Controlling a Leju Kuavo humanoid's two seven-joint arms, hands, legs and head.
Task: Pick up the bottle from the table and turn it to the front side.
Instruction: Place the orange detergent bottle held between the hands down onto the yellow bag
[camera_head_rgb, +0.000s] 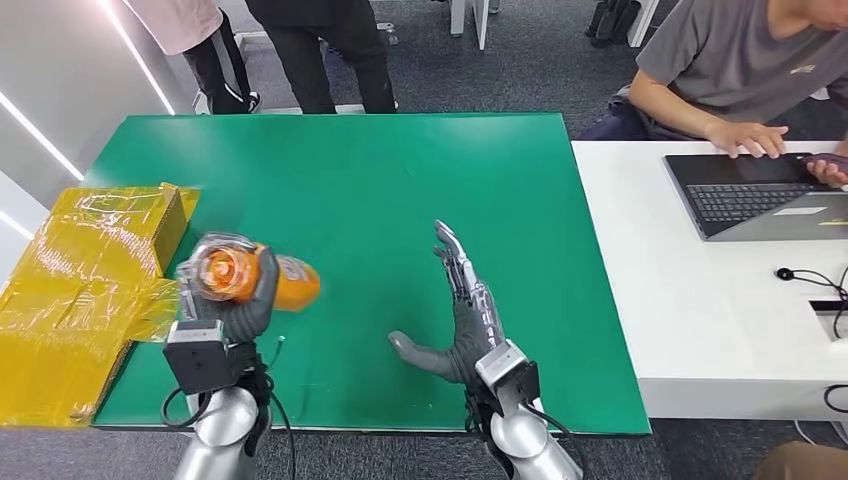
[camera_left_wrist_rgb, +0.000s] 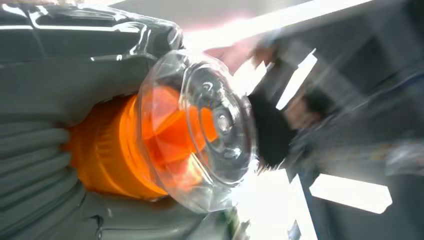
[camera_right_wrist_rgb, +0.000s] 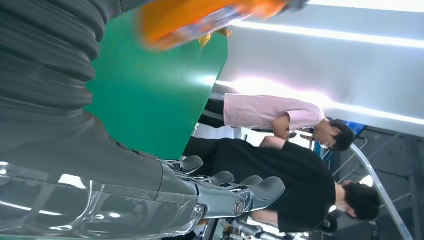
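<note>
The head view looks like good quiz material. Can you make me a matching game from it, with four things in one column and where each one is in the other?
Things:
1. bottle
2. right hand
3. laptop
4. yellow box

Places or states:
A. on the white table
B. open above the green table
C. gripped in the left hand
D. at the green table's left edge

Pairs: 1-C, 2-B, 3-A, 4-D

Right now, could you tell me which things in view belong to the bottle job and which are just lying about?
Job:
bottle, held off the table by the left hand
right hand, empty, fingers spread
green table

Lying about:
yellow box
laptop
white desk
</note>
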